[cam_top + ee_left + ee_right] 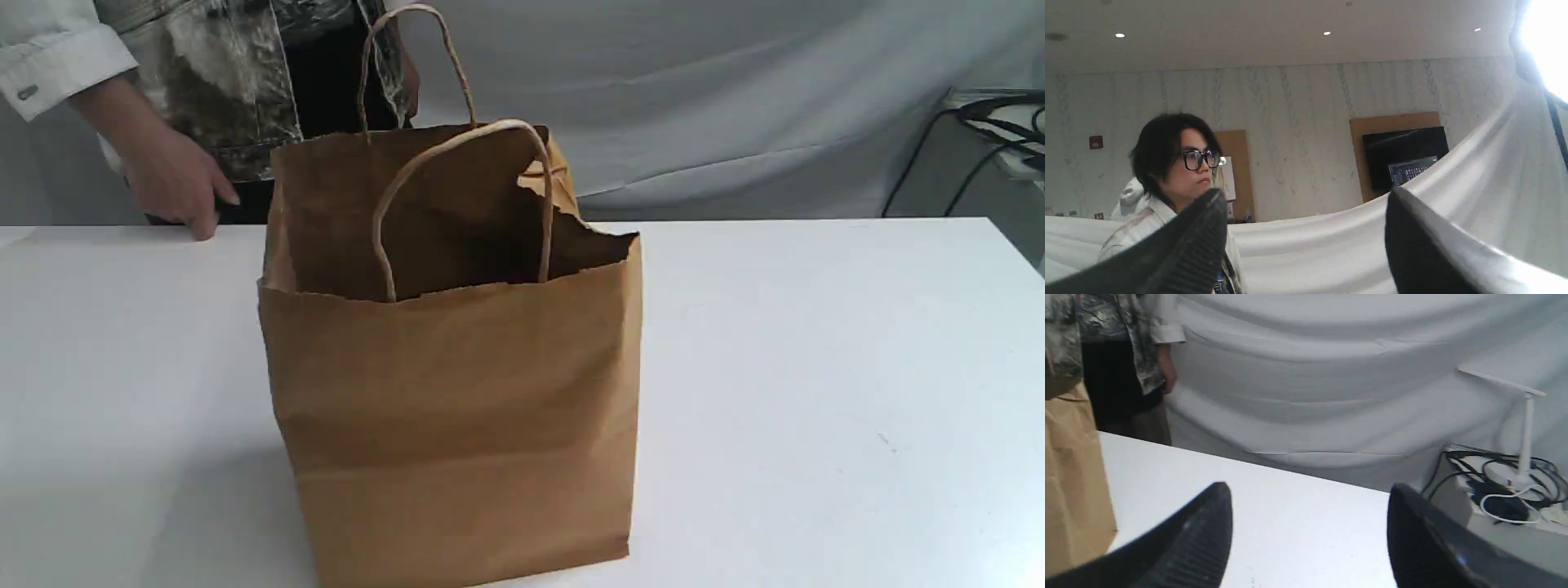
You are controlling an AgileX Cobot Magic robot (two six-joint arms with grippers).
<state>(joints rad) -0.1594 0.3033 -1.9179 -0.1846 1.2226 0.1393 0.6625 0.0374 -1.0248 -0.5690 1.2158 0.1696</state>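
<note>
we cannot see the floor of the paper bag [453, 384]: its front wall hides it and the inside is dark. the bag's base runs off the exterior view's lower edge. in the right wrist view only a blurred strip of it shows. the exterior view cuts the person [204, 82] off above the chest. the fingers [1188, 249] of the left gripper [1306, 200] run off the picture's edge. writing on the monitor [1406, 157] is too small to read.
</note>
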